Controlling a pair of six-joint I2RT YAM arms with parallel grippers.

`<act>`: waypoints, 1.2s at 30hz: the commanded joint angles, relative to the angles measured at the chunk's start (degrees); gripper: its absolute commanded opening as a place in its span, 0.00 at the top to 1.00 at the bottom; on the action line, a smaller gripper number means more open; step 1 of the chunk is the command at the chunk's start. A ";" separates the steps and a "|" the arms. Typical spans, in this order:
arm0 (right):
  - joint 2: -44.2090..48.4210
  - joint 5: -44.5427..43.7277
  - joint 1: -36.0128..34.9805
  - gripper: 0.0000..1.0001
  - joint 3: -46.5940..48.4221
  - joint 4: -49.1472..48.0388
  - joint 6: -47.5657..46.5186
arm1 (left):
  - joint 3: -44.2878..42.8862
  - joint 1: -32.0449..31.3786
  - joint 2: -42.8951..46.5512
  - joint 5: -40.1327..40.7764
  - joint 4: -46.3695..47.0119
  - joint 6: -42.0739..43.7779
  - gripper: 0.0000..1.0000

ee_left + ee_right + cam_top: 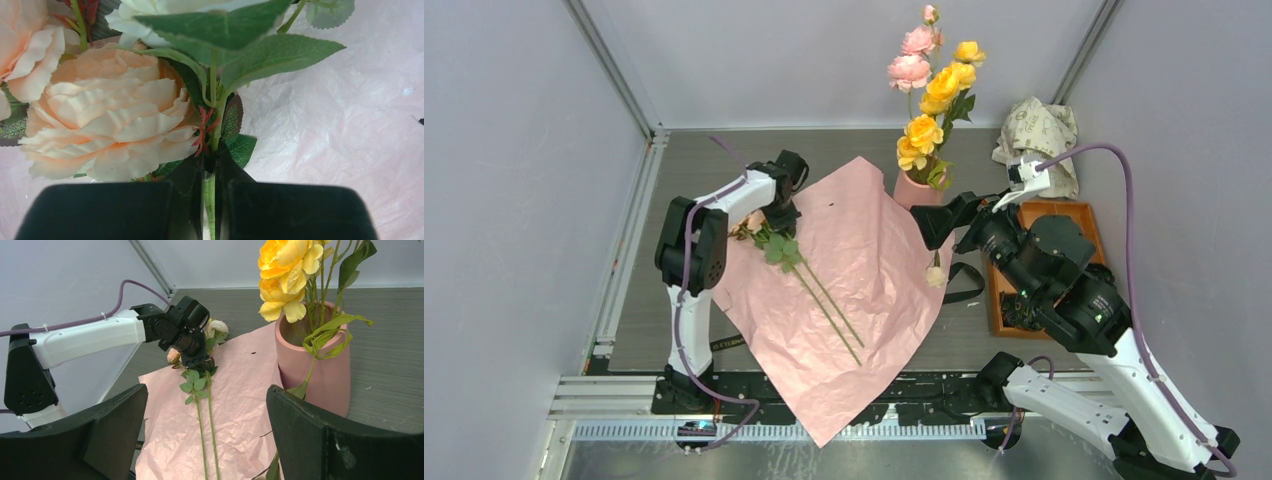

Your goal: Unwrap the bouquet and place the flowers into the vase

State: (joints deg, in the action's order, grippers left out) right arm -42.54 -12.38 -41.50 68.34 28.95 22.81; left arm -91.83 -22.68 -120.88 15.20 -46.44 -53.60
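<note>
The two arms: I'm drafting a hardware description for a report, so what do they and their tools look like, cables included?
The left arm and right arm both have smooth white link shells between bulky black joint housings. A mauve cable loops loosely along each one. The left tool and right tool each carry two broad, matte black fingers. No markings are legible.
</note>
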 commanded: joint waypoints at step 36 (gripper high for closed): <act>-29.75 1.43 -17.62 0.13 20.91 8.99 -4.11 | -1.04 0.20 73.32 27.72 -7.13 17.54 1.00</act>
State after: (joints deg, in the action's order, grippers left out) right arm -63.64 -2.33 -50.85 80.58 32.99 24.01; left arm -88.90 -22.70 -53.93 31.66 -46.02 -38.89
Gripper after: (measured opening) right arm 0.871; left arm 0.042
